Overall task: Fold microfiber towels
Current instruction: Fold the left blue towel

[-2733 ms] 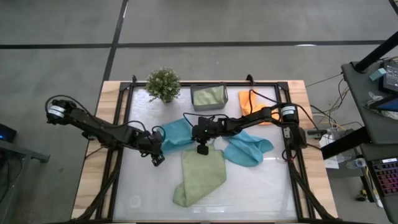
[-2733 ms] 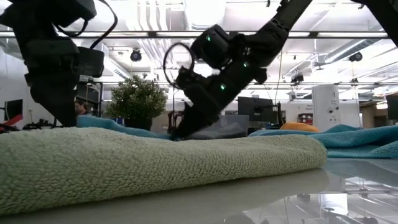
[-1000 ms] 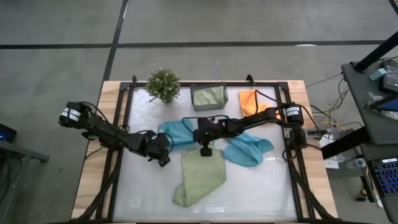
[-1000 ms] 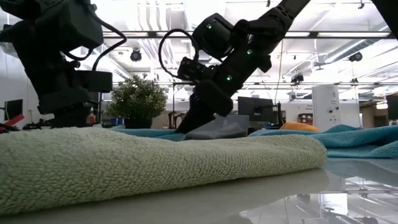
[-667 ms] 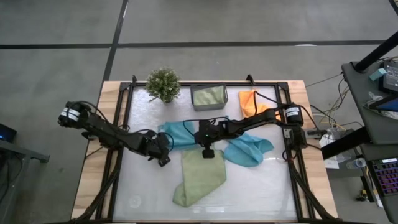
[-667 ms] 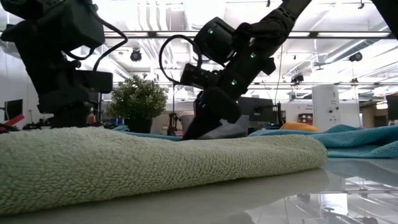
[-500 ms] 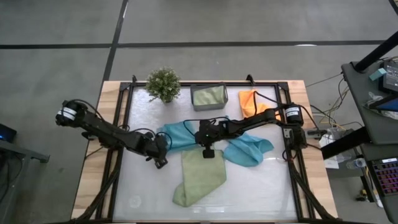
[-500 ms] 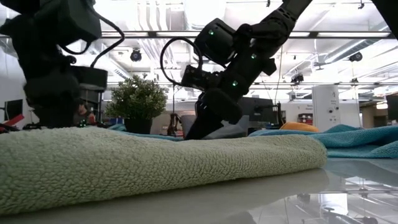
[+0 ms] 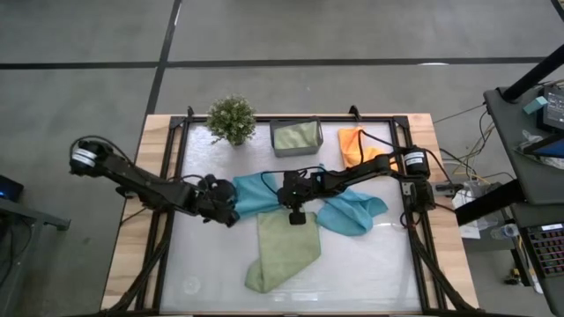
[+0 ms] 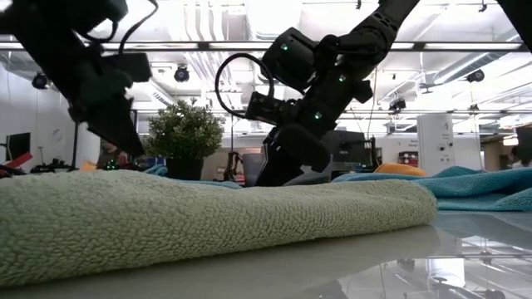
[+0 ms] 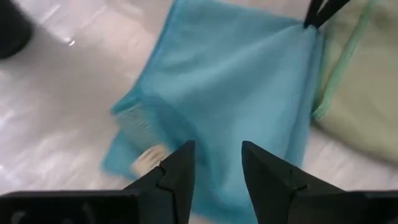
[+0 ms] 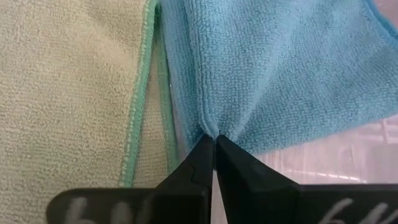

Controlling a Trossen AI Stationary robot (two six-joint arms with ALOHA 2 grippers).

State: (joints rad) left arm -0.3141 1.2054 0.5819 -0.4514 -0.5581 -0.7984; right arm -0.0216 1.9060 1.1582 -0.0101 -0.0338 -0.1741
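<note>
A teal-blue microfiber towel point(image 9: 251, 192) lies spread on the white table between my two grippers. My left gripper point(image 11: 214, 167) hovers open above its left part, near a white label point(image 11: 147, 159), fingers slanting down and holding nothing. My right gripper point(image 12: 213, 142) is shut on the towel's right corner. A light green towel point(image 9: 284, 249) lies loosely folded just nearer, its edge beside that corner. A second teal-blue towel point(image 9: 352, 211) lies crumpled to the right, and an orange one point(image 9: 357, 145) at the far right. My right gripper pinches the teal-blue towel's corner point(image 12: 208, 127) between its two fingertips, where the hemmed edge runs in. The fingers slant down from the table's right side. The cloth fans out flat on the table from the pinch; the light green towel's edge point(image 12: 140, 112) lies alongside.
A grey bin point(image 9: 296, 137) with a light green cloth in it stands at the far middle, and a small potted plant point(image 9: 232, 120) to its left. A black frame point(image 9: 176, 176) borders the white table. Bare table lies near the front edge point(image 9: 352, 273).
My left gripper has risen off the table beside the teal-blue towel's left edge and tipped, staying open. My right gripper has kept its pinch on the towel's corner, which stays low at the table.
</note>
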